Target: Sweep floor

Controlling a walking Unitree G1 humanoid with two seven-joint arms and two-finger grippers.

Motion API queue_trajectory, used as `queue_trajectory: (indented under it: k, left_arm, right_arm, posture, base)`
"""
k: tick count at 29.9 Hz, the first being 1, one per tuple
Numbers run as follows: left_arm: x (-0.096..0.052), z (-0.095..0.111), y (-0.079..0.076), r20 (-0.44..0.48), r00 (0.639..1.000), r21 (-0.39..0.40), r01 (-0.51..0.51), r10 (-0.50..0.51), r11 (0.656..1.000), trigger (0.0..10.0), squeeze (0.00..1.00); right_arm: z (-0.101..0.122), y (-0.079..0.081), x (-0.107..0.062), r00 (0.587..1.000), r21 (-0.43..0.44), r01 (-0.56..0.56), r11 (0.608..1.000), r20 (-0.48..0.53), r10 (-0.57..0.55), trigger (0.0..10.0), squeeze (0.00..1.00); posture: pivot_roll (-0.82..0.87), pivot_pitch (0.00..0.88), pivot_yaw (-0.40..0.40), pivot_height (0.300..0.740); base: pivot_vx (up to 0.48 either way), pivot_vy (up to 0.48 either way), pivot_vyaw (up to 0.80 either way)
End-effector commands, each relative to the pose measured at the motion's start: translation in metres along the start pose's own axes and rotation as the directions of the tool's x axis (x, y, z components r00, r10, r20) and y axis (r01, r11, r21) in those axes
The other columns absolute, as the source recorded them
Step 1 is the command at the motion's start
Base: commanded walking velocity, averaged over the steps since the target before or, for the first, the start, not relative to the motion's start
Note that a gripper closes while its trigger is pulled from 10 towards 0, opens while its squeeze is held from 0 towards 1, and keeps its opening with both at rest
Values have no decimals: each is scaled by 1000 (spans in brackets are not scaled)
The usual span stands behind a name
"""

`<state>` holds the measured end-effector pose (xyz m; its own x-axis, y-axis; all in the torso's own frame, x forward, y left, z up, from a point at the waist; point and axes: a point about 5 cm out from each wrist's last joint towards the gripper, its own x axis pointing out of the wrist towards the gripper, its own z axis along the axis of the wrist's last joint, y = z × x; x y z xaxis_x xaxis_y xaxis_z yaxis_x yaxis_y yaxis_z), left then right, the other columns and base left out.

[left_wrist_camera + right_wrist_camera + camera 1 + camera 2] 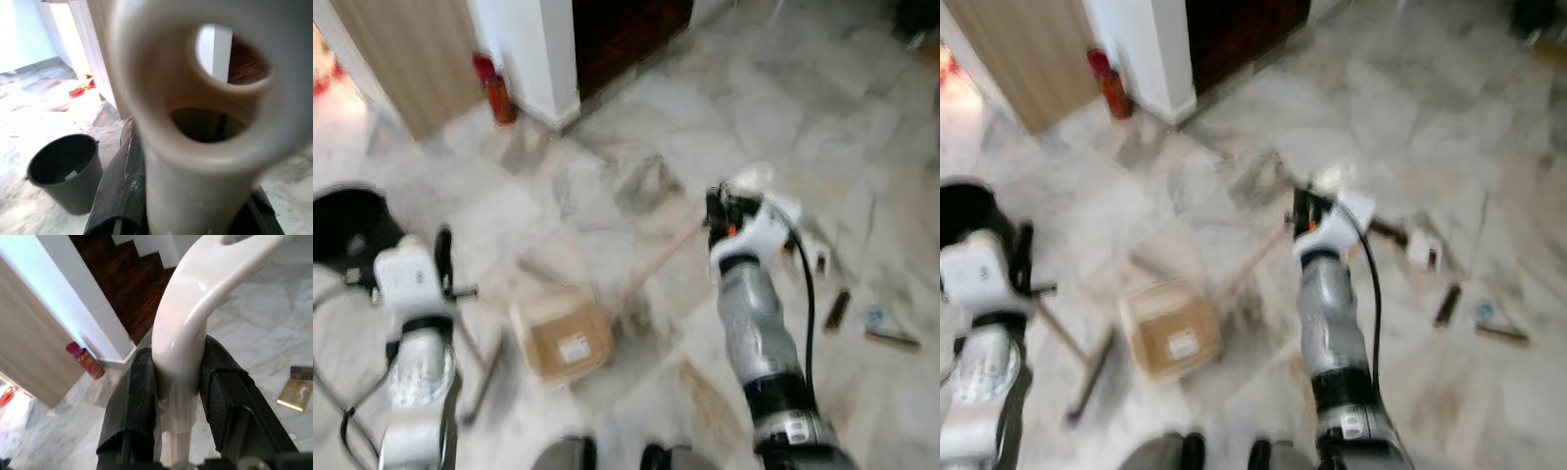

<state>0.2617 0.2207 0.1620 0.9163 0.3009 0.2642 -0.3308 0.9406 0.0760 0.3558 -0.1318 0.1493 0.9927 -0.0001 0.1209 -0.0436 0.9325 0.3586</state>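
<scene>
My left gripper is shut on a white tool handle whose end has a hanging hole. Its thin shaft slants down to the floor by my left side. My right gripper is shut on a second white, curved handle, gripped between both black fingers. From it a pale pinkish pole runs down to the floor and ends beside a cardboard box. The tool heads are too blurred to make out. Scattered litter lies on the marble floor to my right.
A black bin stands at my left. A red canister leans at a white wall corner, next to a wooden panel and dark stairs. More scraps lie far right. The head views are motion-blurred.
</scene>
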Motion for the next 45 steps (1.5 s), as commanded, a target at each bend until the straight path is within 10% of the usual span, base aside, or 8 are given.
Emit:
queue_trajectory:
  k: [1,45]
  left_arm:
    - [-1,8,5,42,999,6,-15,15,1000,10000,0]
    - [-6,9,2,47,999,11,-7,6,1000,10000,0]
  right_arm:
    - [8,9,2,999,-2,-28,1000,41,28,10000,0]
    - [5,9,0,998,-25,-47,999,33,48,10000,0]
  posture:
    - [84,224,-36,740]
    - [101,188,-40,740]
  base:
    - [0,435,0]
    - [0,333,117]
